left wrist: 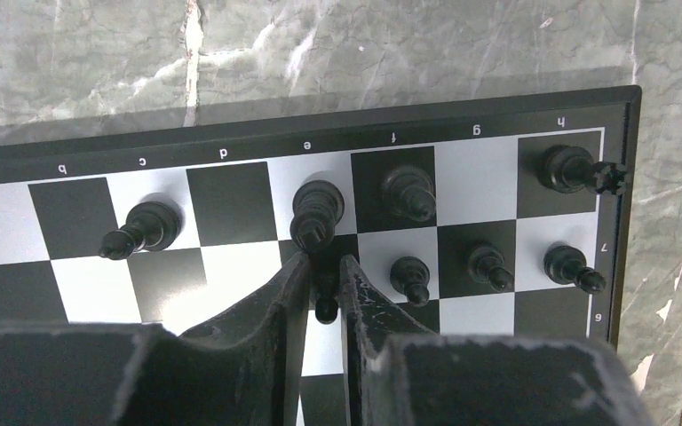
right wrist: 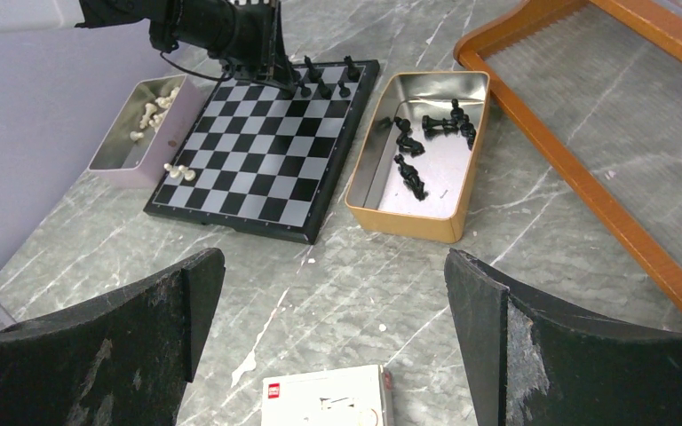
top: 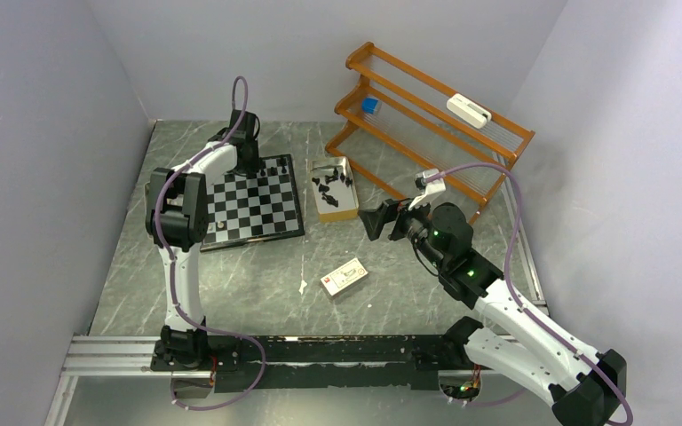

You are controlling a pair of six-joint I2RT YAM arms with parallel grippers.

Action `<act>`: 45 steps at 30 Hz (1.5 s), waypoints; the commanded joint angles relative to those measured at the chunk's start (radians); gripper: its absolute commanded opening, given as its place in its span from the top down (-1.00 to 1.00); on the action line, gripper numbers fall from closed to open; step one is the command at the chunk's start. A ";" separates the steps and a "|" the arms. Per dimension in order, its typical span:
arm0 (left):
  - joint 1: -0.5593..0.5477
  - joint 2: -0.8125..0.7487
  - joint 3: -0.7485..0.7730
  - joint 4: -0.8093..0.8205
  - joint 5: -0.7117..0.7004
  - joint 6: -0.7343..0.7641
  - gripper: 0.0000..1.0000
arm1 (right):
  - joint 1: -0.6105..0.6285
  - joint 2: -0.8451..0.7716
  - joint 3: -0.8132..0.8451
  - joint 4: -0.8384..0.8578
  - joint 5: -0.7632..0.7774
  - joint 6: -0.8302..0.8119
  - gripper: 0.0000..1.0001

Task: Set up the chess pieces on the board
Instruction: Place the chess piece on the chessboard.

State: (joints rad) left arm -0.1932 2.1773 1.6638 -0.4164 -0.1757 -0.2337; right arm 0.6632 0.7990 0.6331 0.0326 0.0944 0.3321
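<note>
Board (left wrist: 231, 266), edge lettered a–h and numbered 7, 6, lies under the left gripper (left wrist: 324, 262); the right gripper (right wrist: 333, 266) is spread wide and empty.
Eight black chess pieces (left wrist: 408, 191) are on it: seven just ahead of the left fingers (left wrist: 275, 302), and one pawn (left wrist: 324, 308) between them. I cannot tell whether they grip it or merely flank it.

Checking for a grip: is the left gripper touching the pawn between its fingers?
Cannot tell. In the left wrist view the pawn sits between the fingertips of the left gripper, black on black, with neither gap nor contact plain.
</note>
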 commanded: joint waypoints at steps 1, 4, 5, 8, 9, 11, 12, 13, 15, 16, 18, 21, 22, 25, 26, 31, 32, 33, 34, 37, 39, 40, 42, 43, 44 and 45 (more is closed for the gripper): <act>0.008 0.017 0.046 -0.002 -0.006 0.014 0.53 | 0.003 -0.009 0.013 0.004 0.013 -0.013 -1.00; 0.006 0.017 0.057 -0.009 -0.007 0.017 0.53 | 0.003 -0.010 0.012 0.003 0.014 -0.013 -1.00; 0.007 0.015 0.059 -0.010 -0.006 0.017 0.53 | 0.003 -0.011 0.011 0.006 0.013 -0.013 -1.00; 0.006 0.005 0.057 -0.013 0.003 0.017 0.48 | 0.003 -0.012 0.012 0.003 0.012 -0.014 -1.00; 0.006 0.000 0.056 -0.013 0.006 0.017 0.46 | 0.003 -0.012 0.012 0.004 0.015 -0.014 -1.00; 0.006 -0.014 0.052 -0.012 0.007 0.016 0.42 | 0.003 -0.012 0.012 0.004 0.015 -0.013 -1.00; 0.006 -0.022 0.050 -0.012 0.008 0.014 0.41 | 0.003 -0.012 0.013 0.004 0.012 -0.014 -1.00; 0.006 -0.030 0.050 -0.014 0.010 0.014 0.40 | 0.003 -0.013 0.012 0.004 0.010 -0.014 -1.00; 0.006 -0.047 0.047 -0.016 0.011 0.013 0.38 | 0.003 -0.012 0.010 0.006 0.008 -0.012 -1.00; 0.006 -0.056 0.046 -0.016 0.010 0.012 0.38 | 0.004 -0.012 0.010 0.006 0.008 -0.012 -1.00; 0.006 -0.071 0.045 -0.026 0.011 0.009 0.37 | 0.003 -0.013 0.010 0.006 0.006 -0.011 -1.00; 0.006 -0.093 0.031 -0.042 0.013 -0.001 0.36 | 0.003 -0.016 0.009 0.010 0.004 -0.009 -1.00; 0.006 -0.101 0.023 -0.044 0.011 -0.004 0.36 | 0.004 -0.015 0.009 0.012 0.004 -0.007 -1.00; 0.006 -0.123 -0.012 -0.038 0.018 -0.013 0.37 | 0.003 -0.016 0.008 0.011 -0.001 -0.007 -1.00; 0.006 -0.128 -0.024 -0.034 0.023 -0.015 0.40 | 0.003 -0.017 0.008 0.010 -0.002 -0.006 -1.00; 0.006 -0.140 -0.078 -0.018 0.054 -0.036 0.67 | 0.003 -0.020 0.003 0.012 -0.003 -0.007 -1.00; 0.006 -0.139 -0.086 -0.016 0.061 -0.039 0.70 | 0.003 -0.021 0.003 0.013 -0.004 -0.007 -1.00; 0.006 -0.137 -0.094 -0.013 0.068 -0.042 0.75 | 0.003 -0.021 0.003 0.014 -0.006 -0.007 -1.00; 0.006 -0.135 -0.100 -0.009 0.073 -0.044 0.79 | 0.004 -0.021 0.002 0.014 -0.007 -0.006 -1.00; 0.005 -0.127 -0.118 0.003 0.079 -0.053 0.82 | 0.003 -0.022 0.002 0.014 -0.005 -0.007 -1.00; 0.005 -0.120 -0.121 0.012 0.082 -0.051 0.79 | 0.004 -0.023 0.002 0.013 -0.005 -0.008 -1.00; 0.005 -0.116 -0.118 0.015 0.078 -0.050 0.78 | 0.003 -0.023 0.001 0.012 -0.005 -0.009 -1.00; 0.005 -0.102 -0.105 0.013 0.068 -0.047 0.78 | 0.003 -0.022 0.003 0.013 -0.003 -0.010 -1.00; 0.005 -0.095 -0.095 0.009 0.065 -0.045 0.77 | 0.003 -0.021 0.002 0.013 -0.003 -0.010 -1.00; 0.005 -0.088 -0.086 0.004 0.061 -0.043 0.77 | 0.003 -0.020 0.003 0.015 -0.004 -0.009 -1.00; 0.005 -0.081 -0.079 -0.002 0.057 -0.043 0.77 | 0.003 -0.020 0.004 0.015 -0.003 -0.009 -1.00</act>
State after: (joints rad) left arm -0.1932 2.0647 1.5467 -0.4355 -0.1234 -0.2737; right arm 0.6632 0.7933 0.6331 0.0326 0.0929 0.3321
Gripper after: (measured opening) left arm 0.111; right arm 0.997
